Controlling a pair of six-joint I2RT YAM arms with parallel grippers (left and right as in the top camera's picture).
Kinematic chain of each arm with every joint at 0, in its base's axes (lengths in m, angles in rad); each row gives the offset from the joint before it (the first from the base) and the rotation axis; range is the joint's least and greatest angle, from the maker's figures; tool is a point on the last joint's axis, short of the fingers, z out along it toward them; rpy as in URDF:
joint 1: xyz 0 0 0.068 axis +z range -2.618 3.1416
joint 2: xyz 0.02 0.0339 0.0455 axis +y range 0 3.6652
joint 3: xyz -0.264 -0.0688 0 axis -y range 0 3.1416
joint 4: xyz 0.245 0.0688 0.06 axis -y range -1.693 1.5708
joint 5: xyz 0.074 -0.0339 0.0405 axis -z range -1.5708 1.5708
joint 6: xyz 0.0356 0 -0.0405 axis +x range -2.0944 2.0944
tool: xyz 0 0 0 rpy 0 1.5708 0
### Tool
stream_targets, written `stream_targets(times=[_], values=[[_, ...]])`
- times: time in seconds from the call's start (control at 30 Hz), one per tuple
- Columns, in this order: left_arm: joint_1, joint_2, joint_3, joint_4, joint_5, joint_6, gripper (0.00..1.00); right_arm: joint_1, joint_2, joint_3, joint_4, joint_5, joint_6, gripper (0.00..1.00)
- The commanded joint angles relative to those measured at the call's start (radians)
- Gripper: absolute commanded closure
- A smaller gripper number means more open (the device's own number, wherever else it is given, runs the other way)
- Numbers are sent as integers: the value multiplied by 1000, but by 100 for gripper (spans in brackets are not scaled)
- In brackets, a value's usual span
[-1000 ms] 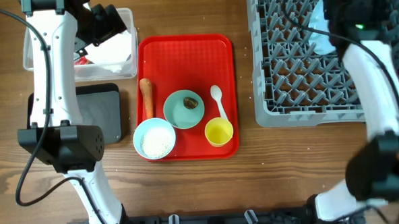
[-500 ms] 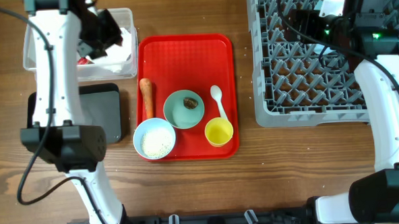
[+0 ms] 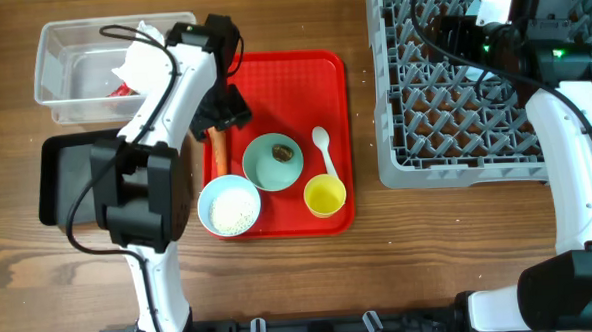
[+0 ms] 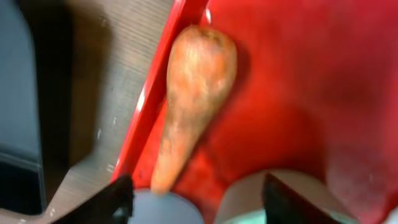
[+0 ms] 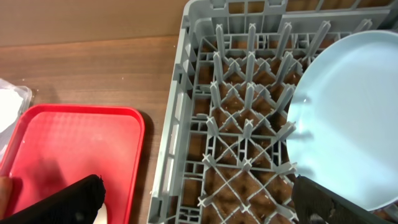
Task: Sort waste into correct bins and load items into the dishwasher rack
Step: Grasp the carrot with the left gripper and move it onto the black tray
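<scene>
While your L gripper (image 4: 199, 190) hovers part-open, empty, over 1 carrot (image 4: 193, 93), R gripper (image 5: 205, 199) gapes wide, empty, over rack (image 5: 180, 106); 2 bowls (image 3: 266, 169) (image 3: 206, 205), 1 cup (image 3: 324, 196), 1 spoon (image 3: 322, 145).

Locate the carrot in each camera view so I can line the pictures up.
Overhead: carrot lies by the left rim of the red tray, its upper end under the left gripper.
Left wrist: carrot runs down the centre-left, along the tray's rim.
Right wrist: not clearly in it. An orange sliver at the lower left edge is too small to tell.
Shared landmark: the red tray, in all three views.
</scene>
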Motion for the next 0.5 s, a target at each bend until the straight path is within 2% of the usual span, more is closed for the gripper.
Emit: stream_targets(times=[0.0,0.13,0.2,0.37,0.47], values=[[33,-3,-79,77,-7,68,42,1,14,1,-8,13,-13,0],[31,-3,-191,219,5,144,48,1,14,1,-16,14,-14,0],[24,-3,-210,237,5,148,52,1,14,1,-15,14,-14,0],[-31,-3,-213,257,-11,249,52,1,14,1,-15,13,-14,0],[-49,-3,-216,267,-73,258,51,1,14,1,-15,14,-18,0]])
